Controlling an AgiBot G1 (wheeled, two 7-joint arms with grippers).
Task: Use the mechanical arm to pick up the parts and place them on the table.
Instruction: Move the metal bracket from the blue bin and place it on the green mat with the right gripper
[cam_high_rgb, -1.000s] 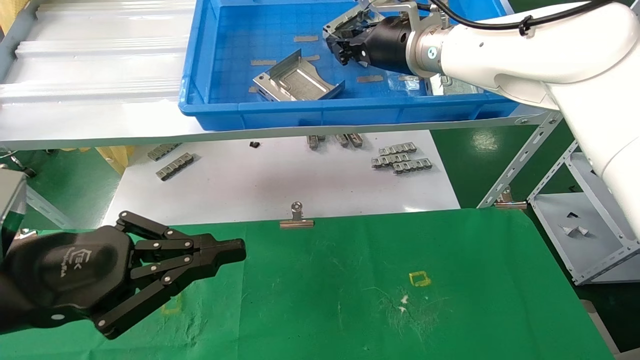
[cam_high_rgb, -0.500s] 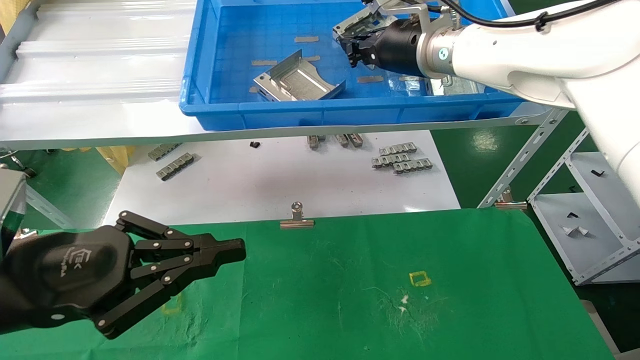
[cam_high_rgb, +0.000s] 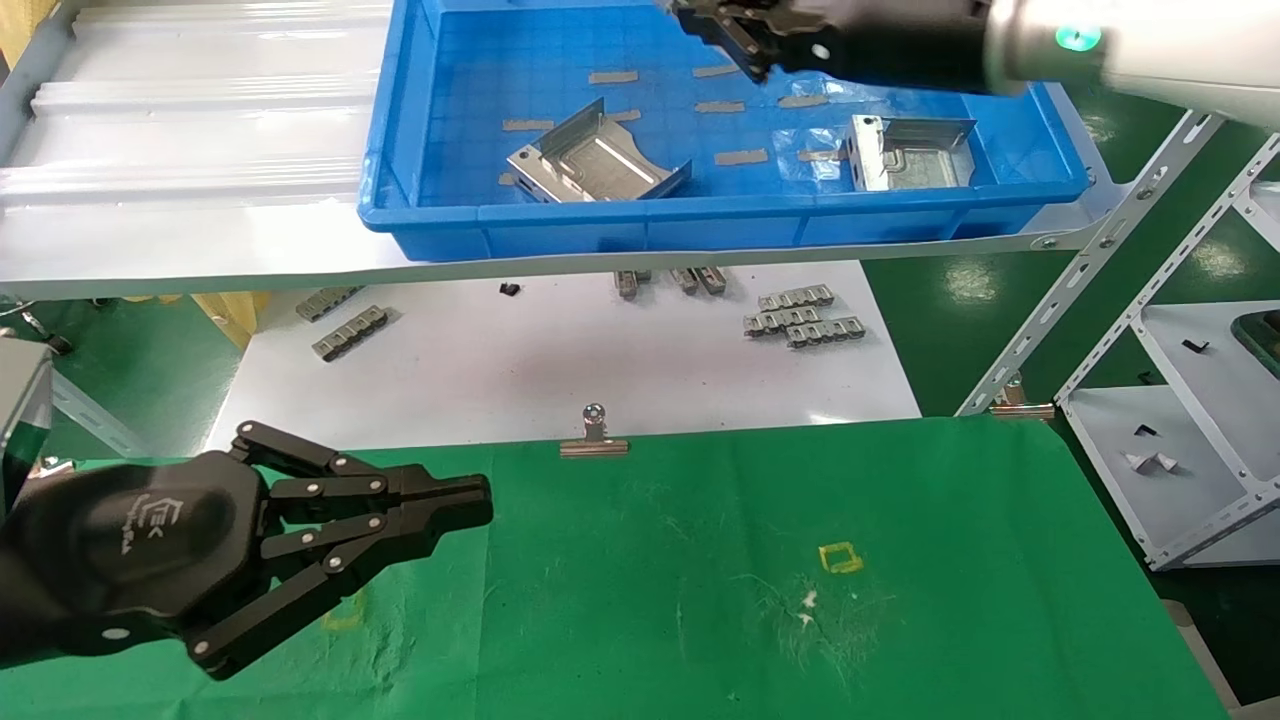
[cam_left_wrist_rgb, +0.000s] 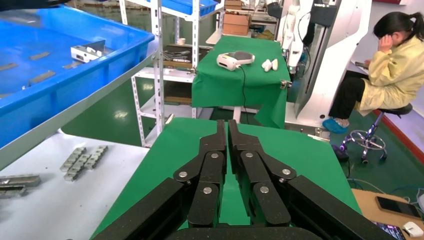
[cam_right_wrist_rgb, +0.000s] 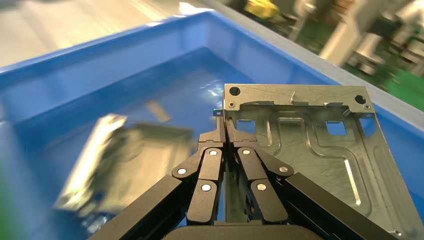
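Only the right wrist view shows the right gripper (cam_right_wrist_rgb: 224, 131) with fingers clenched on a bracket's (cam_right_wrist_rgb: 310, 145) flange above the blue bin (cam_high_rgb: 600, 215). Two brackets (cam_high_rgb: 597, 163) lie inside. The left gripper (cam_high_rgb: 470, 500), fingers pressed together, hovers over the green counter (cam_high_rgb: 900, 500).

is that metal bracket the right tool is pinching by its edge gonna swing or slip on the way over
Likely stiff: the bracket is stamped sheet metal with ribs and flanges. It may pivot or slip, since the right tool pinches only one edge and the surface looks shiny. Probably light, being thin with cut-outs.
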